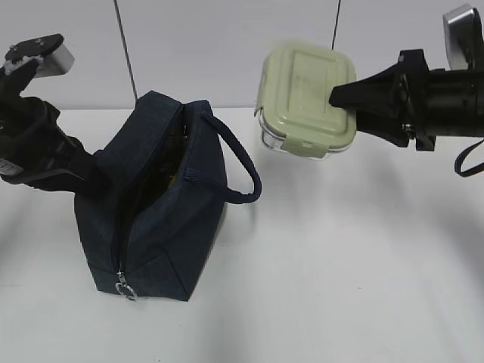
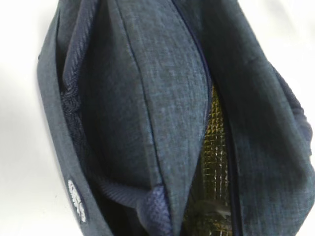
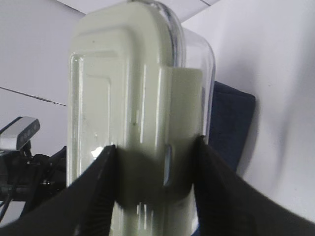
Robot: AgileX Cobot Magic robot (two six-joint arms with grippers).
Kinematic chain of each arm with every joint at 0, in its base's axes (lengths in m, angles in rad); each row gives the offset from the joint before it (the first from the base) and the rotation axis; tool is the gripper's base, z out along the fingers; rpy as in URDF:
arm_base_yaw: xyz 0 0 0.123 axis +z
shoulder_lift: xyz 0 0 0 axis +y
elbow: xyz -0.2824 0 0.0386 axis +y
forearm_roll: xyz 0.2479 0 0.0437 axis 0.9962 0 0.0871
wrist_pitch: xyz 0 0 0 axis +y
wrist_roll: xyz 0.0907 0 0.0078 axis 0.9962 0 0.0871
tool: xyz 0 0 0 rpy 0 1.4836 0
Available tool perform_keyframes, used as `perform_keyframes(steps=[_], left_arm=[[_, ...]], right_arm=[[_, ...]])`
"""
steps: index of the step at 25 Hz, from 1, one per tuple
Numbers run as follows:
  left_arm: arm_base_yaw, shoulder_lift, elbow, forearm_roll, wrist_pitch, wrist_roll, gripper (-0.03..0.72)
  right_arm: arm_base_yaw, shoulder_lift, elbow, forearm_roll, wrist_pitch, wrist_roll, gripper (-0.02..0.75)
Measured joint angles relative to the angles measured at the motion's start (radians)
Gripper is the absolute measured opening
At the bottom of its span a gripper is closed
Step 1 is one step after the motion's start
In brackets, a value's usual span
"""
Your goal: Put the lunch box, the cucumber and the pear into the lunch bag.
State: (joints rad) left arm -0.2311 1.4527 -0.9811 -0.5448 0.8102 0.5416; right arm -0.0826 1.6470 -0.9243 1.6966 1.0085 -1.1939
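Observation:
The dark navy lunch bag (image 1: pixel 166 219) stands left of centre with its top zipper open. My left gripper (image 1: pixel 89 172) is at the bag's left wall, which is drawn toward it; the fingertips are hidden by fabric. The left wrist view looks down on the bag (image 2: pixel 162 98), with gold foil lining (image 2: pixel 219 147) showing in the gap. My right gripper (image 1: pixel 344 106) is shut on the lunch box (image 1: pixel 302 98), tilted in the air to the right of the bag. In the right wrist view both fingers clamp the box (image 3: pixel 123 98) at its clip. The cucumber and pear are out of view.
The bag's padded loop handle (image 1: pixel 242 174) arches out to the right, toward the lunch box. The silver ring pull (image 1: pixel 125 290) hangs at the bag's near bottom corner. The white table (image 1: pixel 340 265) spreads in front and to the right. A wall stands close behind.

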Motion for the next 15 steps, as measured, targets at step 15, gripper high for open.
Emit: perform_keyframes(steps=[15], left_arm=[[0.0, 0.0, 0.0, 0.002, -0.012, -0.001, 0.002]], right_arm=[[0.329, -0.005, -0.228, 0.016, -0.216, 0.038, 0.341]])
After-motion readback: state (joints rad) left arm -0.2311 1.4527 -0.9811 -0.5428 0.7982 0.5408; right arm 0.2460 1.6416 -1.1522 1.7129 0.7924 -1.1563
